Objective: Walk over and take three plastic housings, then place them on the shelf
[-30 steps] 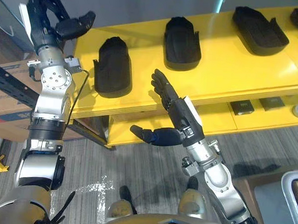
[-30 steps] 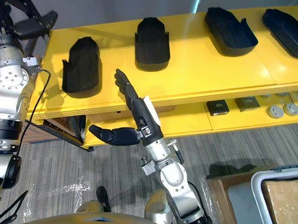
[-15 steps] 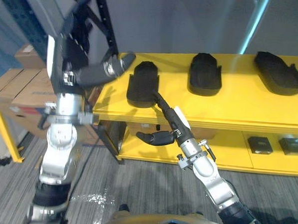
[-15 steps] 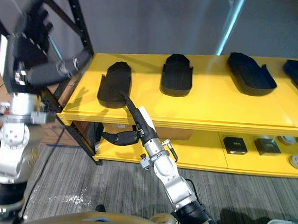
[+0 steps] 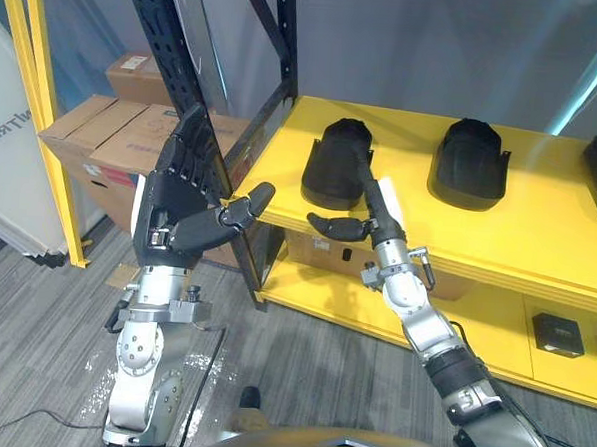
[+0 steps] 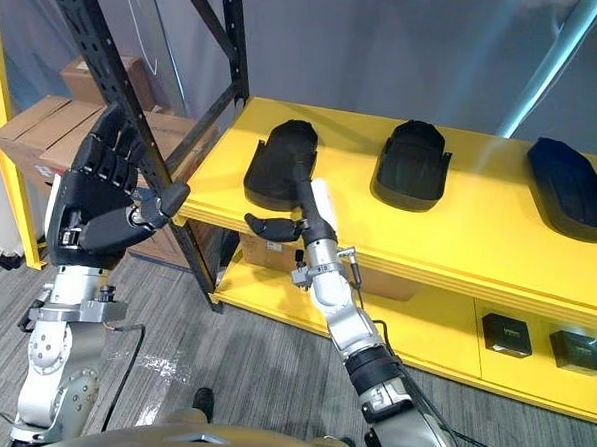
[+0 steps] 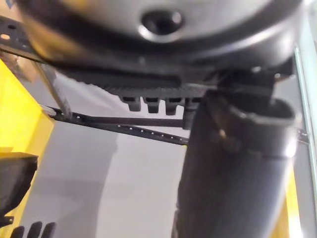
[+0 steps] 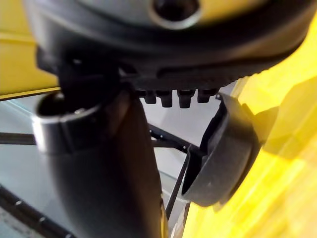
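housing (image 5: 331, 173) on top of yellow shelf (image 5: 538, 246), right at the right hand's fingertips; contact cannot be told | right hand (image 5: 378, 206) open; fingers straight, thumb out below the shelf edge | second housing (image 5: 468, 175) and third housing (image 6: 571, 188) to that hand's right | left hand (image 5: 179, 202) raised, open, fingers spread, holding nothing; rack post (image 5: 200, 88) just behind it; boxes (image 5: 92, 143) beyond

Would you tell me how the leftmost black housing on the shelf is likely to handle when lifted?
The leftmost housing looks like a hollow moulded shell, so probably stiff and light. It lies flat on the yellow shelf, so a push should slide it, not roll.
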